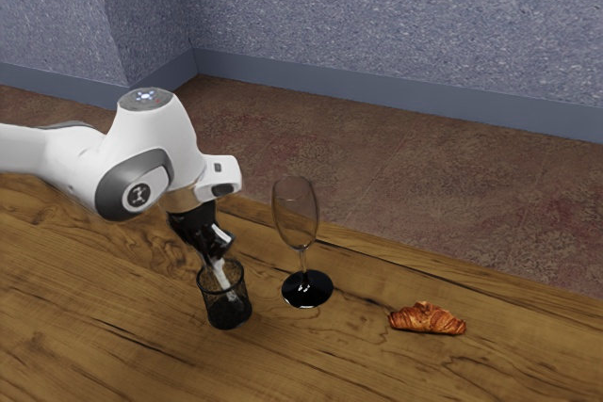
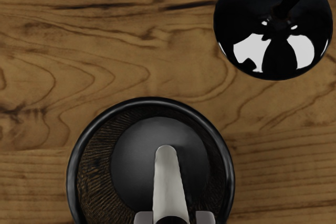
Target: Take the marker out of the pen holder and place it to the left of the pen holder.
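Pale marker (image 2: pixel 168 182) tilted in dark pen holder (image 1: pixel 220 313), pincer (image 1: pixel 219 249) above, open or closed I cannot tell

From the side of the white robot arm (image 1: pixel 171 136), the exterior view looks slantwise down, some way off, across the brown wooden table (image 1: pixel 104 289) toward a speckled blue-grey wall (image 1: pixel 377 7). The wrist view looks nearly straight down, close above the round black mesh pen holder (image 1: pixel 224 310). Both share the holder, its slim whitish marker (image 1: pixel 221 276) and the wine glass's round black base (image 1: pixel 308 291).

White glare on glass base (image 2: pixel 273 30)
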